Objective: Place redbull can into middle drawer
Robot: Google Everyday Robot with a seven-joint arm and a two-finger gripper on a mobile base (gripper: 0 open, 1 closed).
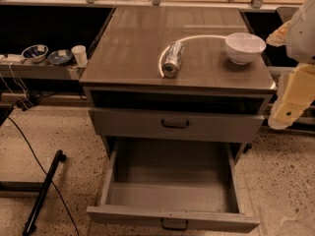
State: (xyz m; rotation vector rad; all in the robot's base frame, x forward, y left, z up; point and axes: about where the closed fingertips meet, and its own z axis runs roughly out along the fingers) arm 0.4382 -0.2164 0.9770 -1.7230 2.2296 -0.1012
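redbull can (pixel 173 59) lying on cabinet top (pixel 129 50); gripper (pixel 289 108) well apart, right edge

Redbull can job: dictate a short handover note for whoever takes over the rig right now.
Gripper: at the right edge of the view, beside the cabinet's right front corner, not touching the can.
Redbull can: lying on its side on the cabinet top, left of the white bowl.
Middle drawer: pulled open at the bottom of the cabinet, no can in it.
Done: the drawer is open.
Left: reach the can, grasp it, carry it down and set it in the open drawer.
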